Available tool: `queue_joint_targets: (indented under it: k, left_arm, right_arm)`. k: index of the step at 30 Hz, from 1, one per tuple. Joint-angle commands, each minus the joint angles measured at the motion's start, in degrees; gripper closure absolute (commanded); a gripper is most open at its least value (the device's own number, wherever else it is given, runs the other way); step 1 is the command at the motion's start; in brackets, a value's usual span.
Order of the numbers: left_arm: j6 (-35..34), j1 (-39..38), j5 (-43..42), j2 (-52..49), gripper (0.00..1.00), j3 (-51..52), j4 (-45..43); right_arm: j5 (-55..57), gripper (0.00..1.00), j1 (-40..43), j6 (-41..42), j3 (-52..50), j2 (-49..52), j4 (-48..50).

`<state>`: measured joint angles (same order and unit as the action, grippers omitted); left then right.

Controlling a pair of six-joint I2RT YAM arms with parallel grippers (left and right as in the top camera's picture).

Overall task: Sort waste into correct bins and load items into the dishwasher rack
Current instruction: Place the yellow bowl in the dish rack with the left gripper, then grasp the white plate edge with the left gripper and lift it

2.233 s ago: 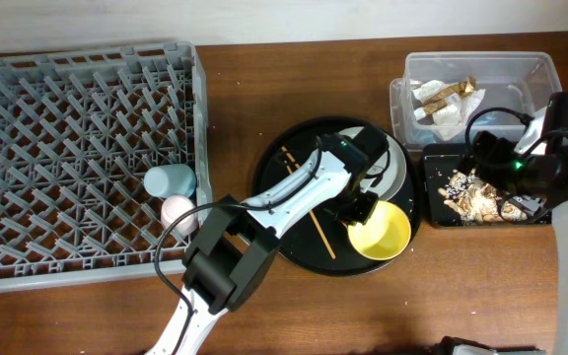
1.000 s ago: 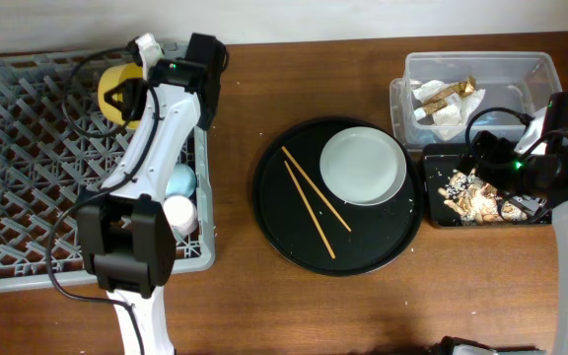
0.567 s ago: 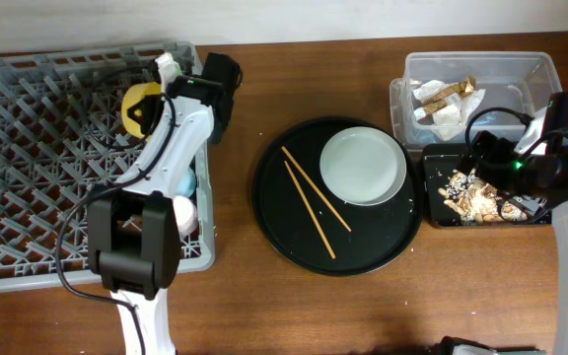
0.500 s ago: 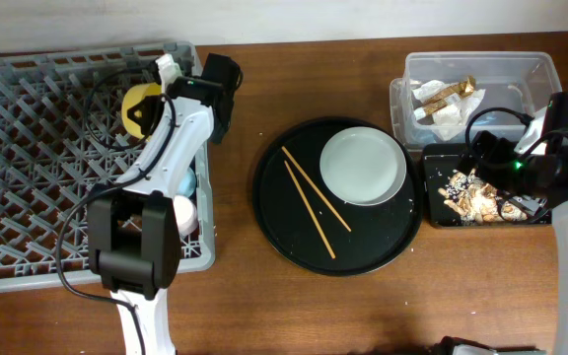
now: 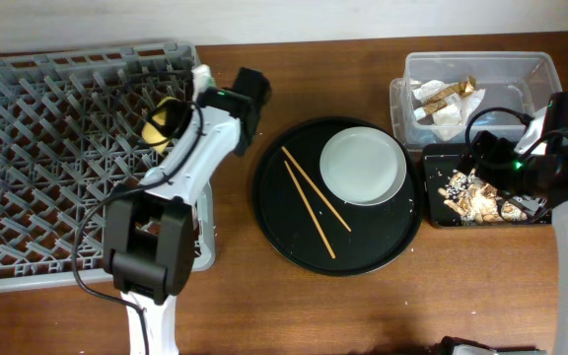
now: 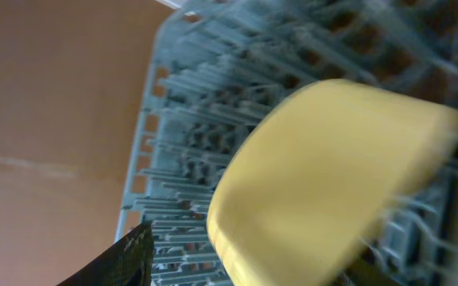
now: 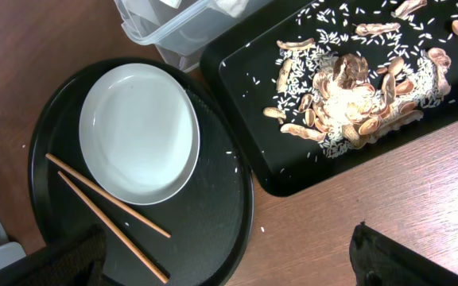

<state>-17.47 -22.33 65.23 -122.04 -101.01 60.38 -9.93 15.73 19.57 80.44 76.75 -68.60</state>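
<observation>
Handling the bowl (image 5: 163, 120) calls for care: judge it light, rigid and smooth, so likely slippery. Take it by the rim, one finger inside the wall and one outside. It stands tilted on edge over the pegs of the rack (image 5: 28, 247), near the side facing the round tray (image 5: 294, 237). The left gripper (image 6: 249, 266) is letting go of its rim. The right gripper (image 7: 229, 270) hangs beside the tray (image 5: 434, 158), jaws apart, holding nothing. Count one bowl, one plate (image 5: 363, 166), two chopsticks (image 5: 309, 202), one rack, one tub (image 5: 540, 69), two trays. Two cups in the rack are mostly hidden by the left arm.

Blurred yellow bowl (image 6: 324, 183) against rack (image 6: 201, 119)
</observation>
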Motion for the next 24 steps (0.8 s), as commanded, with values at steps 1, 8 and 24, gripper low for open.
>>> queue_joint_targets:
  k: [1,8,24]
  left_arm:
    - [5.3,-0.9,-9.3,0.5,0.41,-1.2,0.1]
    - [8.8,-1.0,-26.1,0.6,0.37,-5.1,2.5]
    - [9.2,-5.2,-77.9,-0.2,0.19,-17.0,0.4]
  right_arm:
    - [0.5,0.02,0.5,0.4,0.2,-0.5,0.0]
    - [0.5,0.02,0.5,0.4,0.2,-0.5,0.0]
    - [0.5,0.02,0.5,0.4,0.2,-0.5,0.0]
